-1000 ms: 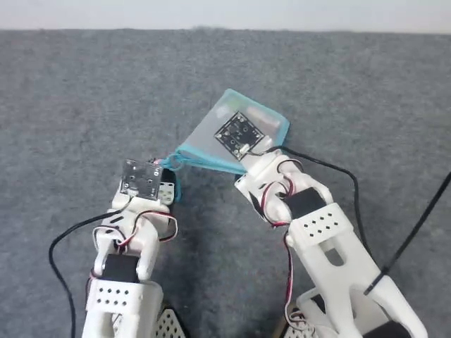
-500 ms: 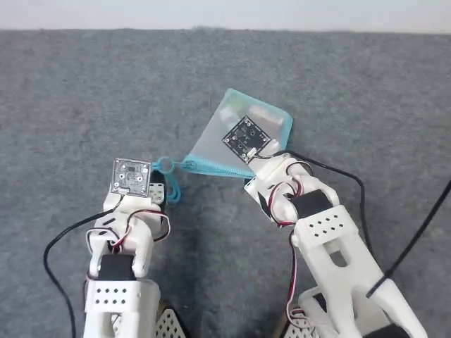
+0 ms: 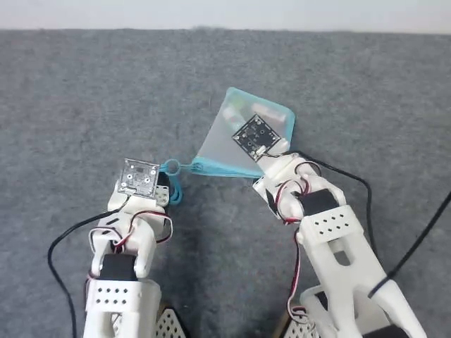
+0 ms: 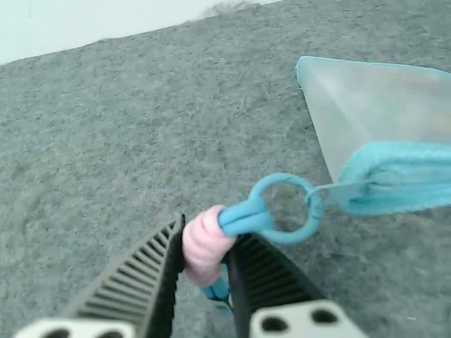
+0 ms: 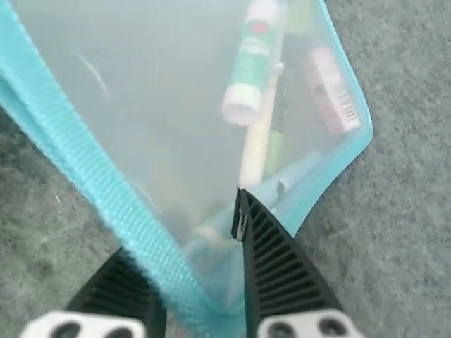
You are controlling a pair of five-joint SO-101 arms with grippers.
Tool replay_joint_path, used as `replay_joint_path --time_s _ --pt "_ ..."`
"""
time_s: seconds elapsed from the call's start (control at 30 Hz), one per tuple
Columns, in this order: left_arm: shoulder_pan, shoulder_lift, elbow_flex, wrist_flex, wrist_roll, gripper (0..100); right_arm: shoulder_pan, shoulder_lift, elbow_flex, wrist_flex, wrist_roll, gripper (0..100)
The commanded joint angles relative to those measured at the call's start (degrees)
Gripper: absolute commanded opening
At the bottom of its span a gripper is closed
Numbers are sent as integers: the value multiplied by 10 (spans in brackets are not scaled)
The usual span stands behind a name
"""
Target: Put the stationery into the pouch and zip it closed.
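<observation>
Grey mat (image 3: 84,91) — left gripper (image 4: 204,244) pinches pull (image 4: 241,217), right gripper (image 5: 182,225) seemingly clamps pouch (image 5: 141,105).

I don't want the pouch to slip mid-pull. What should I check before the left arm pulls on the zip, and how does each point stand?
1. Left gripper shut on pull cord: ok.
2. Ring links cord to zip tab: ok.
3. Right gripper clamping pouch at the zip: ok.
4. Glue stick and other stationery inside pouch: ok.
5. The zip fully closed: cannot tell.
</observation>
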Motion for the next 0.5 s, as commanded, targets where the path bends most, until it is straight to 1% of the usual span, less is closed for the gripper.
replay_joint_path --time_s 0.0,0.07,0.17,0.23,0.4,0.47 --pt "3 -15 -33 21 -3 36 36 5 22 63 -2 13" --pt "19 -15 -35 40 -3 94 40 -5 21 82 -18 58" --pt "49 -15 -36 66 -4 194 36 -47 22 116 -19 173" --pt "58 -15 -38 79 -4 235 36 -93 22 142 -20 229" --pt "61 -15 -58 112 -21 246 36 -243 26 205 -25 216" --pt "58 -15 -63 113 -20 246 42 -292 31 223 -41 211"
